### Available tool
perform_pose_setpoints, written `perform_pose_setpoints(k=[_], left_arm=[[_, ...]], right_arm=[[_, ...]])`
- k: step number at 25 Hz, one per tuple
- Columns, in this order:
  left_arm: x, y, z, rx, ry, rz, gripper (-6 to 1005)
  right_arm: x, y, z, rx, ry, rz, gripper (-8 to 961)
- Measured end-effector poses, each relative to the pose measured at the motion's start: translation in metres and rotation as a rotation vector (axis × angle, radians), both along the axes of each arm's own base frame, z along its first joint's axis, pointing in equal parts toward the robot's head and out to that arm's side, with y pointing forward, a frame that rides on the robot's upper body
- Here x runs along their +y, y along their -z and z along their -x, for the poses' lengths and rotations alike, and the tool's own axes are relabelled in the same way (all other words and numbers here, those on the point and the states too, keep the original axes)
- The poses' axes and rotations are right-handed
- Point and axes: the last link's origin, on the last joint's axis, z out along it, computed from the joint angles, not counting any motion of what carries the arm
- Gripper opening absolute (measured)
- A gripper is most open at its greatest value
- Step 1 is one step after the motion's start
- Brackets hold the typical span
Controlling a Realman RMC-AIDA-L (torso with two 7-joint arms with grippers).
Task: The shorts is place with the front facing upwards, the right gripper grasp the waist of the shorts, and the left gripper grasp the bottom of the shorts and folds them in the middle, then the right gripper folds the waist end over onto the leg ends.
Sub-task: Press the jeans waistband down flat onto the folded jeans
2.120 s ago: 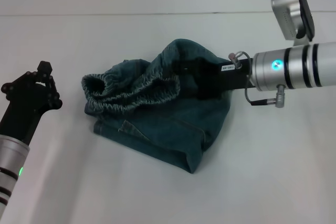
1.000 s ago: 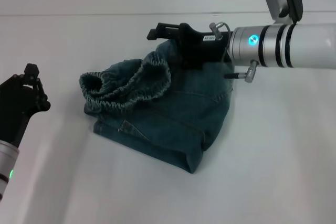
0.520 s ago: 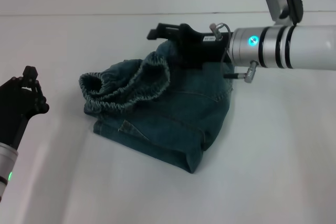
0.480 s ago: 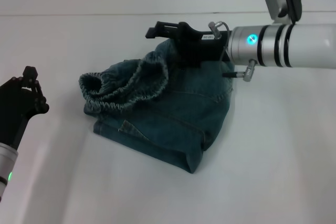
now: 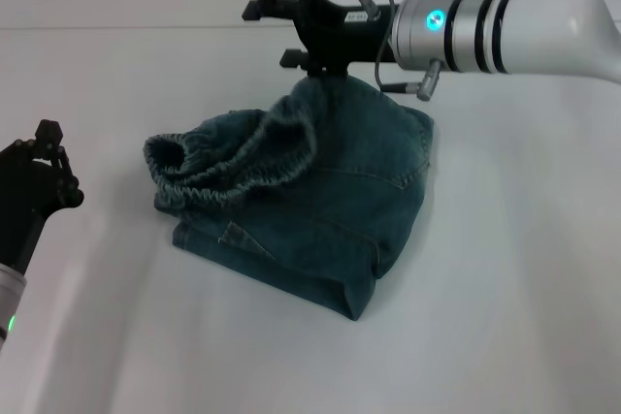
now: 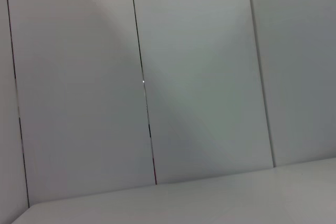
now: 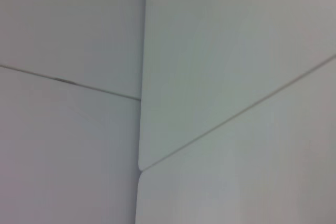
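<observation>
Spread under everything, a pale desk [image 5: 505,317]. Below and just in front of the right claw [image 5: 272,36], folded denim shorts [image 5: 320,210] lying in a thick bundle, apart from the claw's tips. Likely soft and floppy yet fairly heavy for cloth; apt to sag and slide off a shallow pinch, not fragile at all. Best taken at a firm edge, pinching all layers together, rather than the loose middle. Toward the shorts' left side, the gathered elastic waistband [image 5: 228,162], bunched and standing open in a loop on top of the bundle: springy, thick, a good hold. Right claw raised above the far edge of the shorts, prongs apart, holding nothing. Left claw [image 5: 44,167] well apart, out to the shorts' left side; prongs apparently drawn together, gripping nothing.
</observation>
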Motion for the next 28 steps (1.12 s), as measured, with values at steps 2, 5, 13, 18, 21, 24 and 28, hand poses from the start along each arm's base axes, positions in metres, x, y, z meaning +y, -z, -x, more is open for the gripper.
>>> perform_pose_setpoints(k=[2,5,13,18,21,24,28], left_arm=[[0.0,-0.001,0.001,0.004,0.0,-0.001,35],[-0.001,-0.001,0.001,0.013,0.004,0.002,38],[-0.011,-0.007,-0.026,0.081,0.269,0.026,46],[0.007,-0.017,-0.044,0.046,0.421,0.15,51],[0.025,-0.022,-0.056,0.018,0.481,0.287,157],[0.046,-0.022,-0.075,0.062,0.53,0.463,258],[0.062,-0.022,-0.101,0.122,0.55,0.674,377]], right_arm=[[0.004,-0.002,0.003,-0.008,-0.001,-0.02,901],[0.009,-0.005,0.004,-0.022,-0.004,-0.042,889],[-0.002,-0.059,-0.035,-0.071,-0.219,-0.219,880],[-0.046,-0.109,-0.093,-0.014,-0.292,-0.445,881],[-0.07,-0.123,-0.116,0.0,-0.327,-0.514,881],[-0.085,-0.13,-0.13,-0.035,-0.372,-0.539,881],[-0.095,-0.142,-0.142,-0.085,-0.402,-0.575,880]])
